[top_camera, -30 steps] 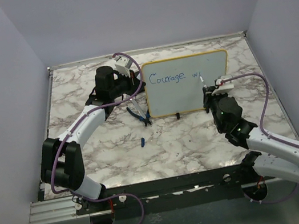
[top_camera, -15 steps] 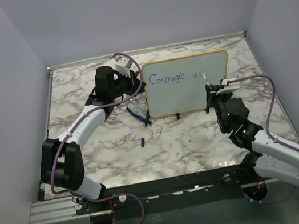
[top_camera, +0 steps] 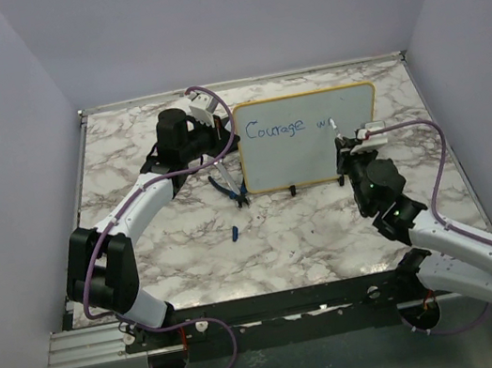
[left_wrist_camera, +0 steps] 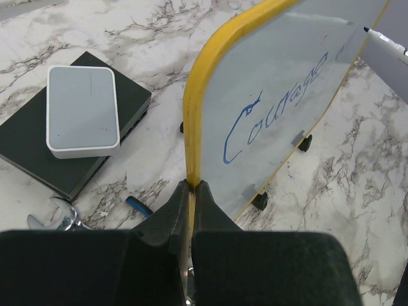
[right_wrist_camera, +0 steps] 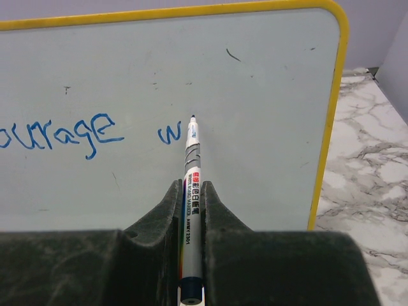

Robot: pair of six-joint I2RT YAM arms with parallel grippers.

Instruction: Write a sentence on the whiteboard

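Left gripper point(left_wrist_camera: 190, 189) clamped on the left edge of the upright whiteboard point(top_camera: 311, 149), far centre of the table, the right gripper point(right_wrist_camera: 191, 189), closed around the marker point(right_wrist_camera: 191, 153), had got as far as "Courage wi", the sentence unfinished.

Upright yellow-framed whiteboard point(top_camera: 309, 137), blue "Courage wi".

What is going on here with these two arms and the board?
The left gripper is clamped on the yellow edge of the whiteboard, which stands upright on the table. The right gripper holds a marker with its tip at the board, just right of a blue "w". The writing reads "Courage wi", so the sentence is not finished.
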